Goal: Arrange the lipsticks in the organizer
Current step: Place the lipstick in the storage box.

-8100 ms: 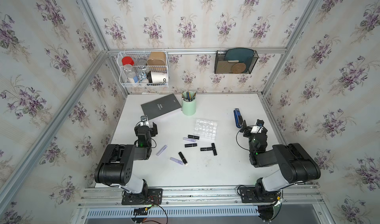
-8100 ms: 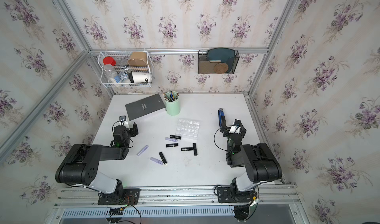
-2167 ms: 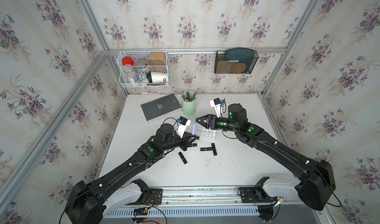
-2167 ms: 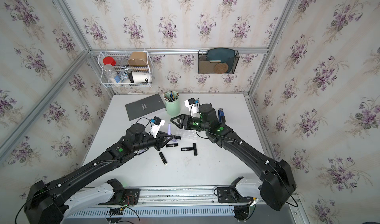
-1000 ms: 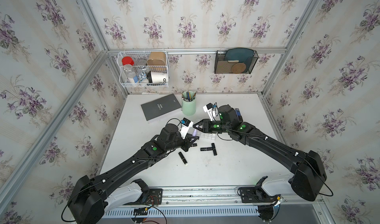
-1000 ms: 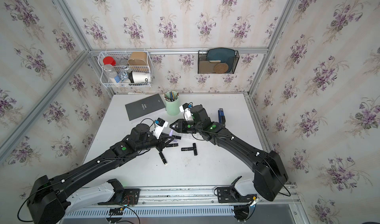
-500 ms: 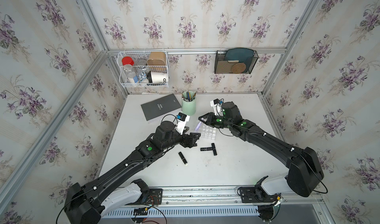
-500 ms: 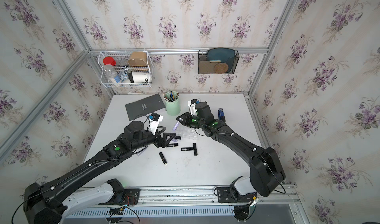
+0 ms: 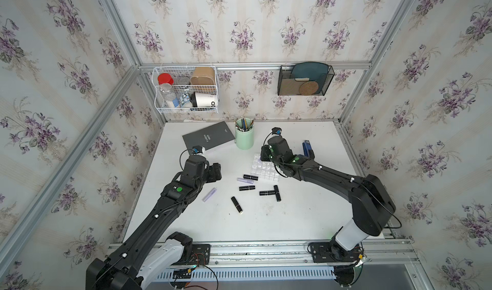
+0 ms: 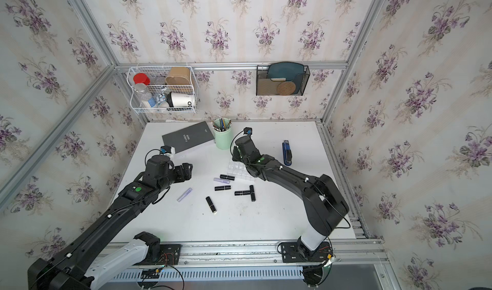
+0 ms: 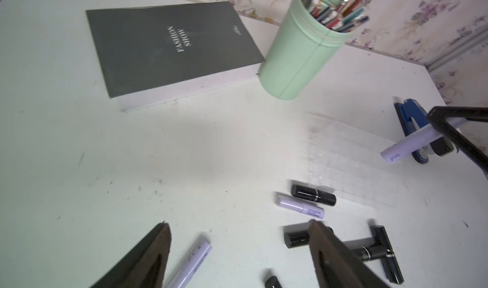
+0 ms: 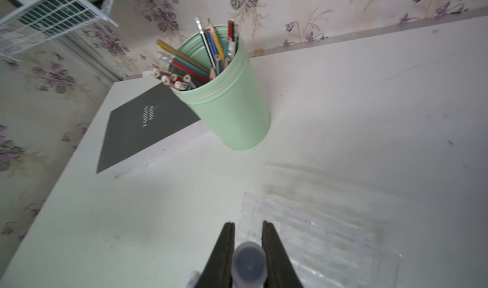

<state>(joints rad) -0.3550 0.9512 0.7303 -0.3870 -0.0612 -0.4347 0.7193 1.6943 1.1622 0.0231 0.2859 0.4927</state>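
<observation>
White counter (image 9: 266, 222), flowered walls (image 9: 239, 22). In both top views the clear organizer (image 9: 266, 169) lies mid-counter, seven lipsticks (image 9: 247, 188) loose at its 7 o'clock. Left wrist view: the left pincer (image 11: 239, 223) gapes wide, empty. Right wrist view: the right pincer (image 12: 248, 223) grips a lilac lipstick (image 12: 248, 263) above the organizer's corner; tilted, it could miss its cell. One second ago the left pincer held it.

Organizer (image 9: 261, 167) part hidden under right arm (image 9: 319, 172), blurred in wrist views; held lilac lipstick (image 12: 248, 263) cut by edge.

clear plastic organizer (image 9: 262, 169); glossy black lipsticks (image 9: 246, 188); matt lilac lipstick (image 11: 412, 144); scuffed white table (image 9: 292, 222).
</observation>
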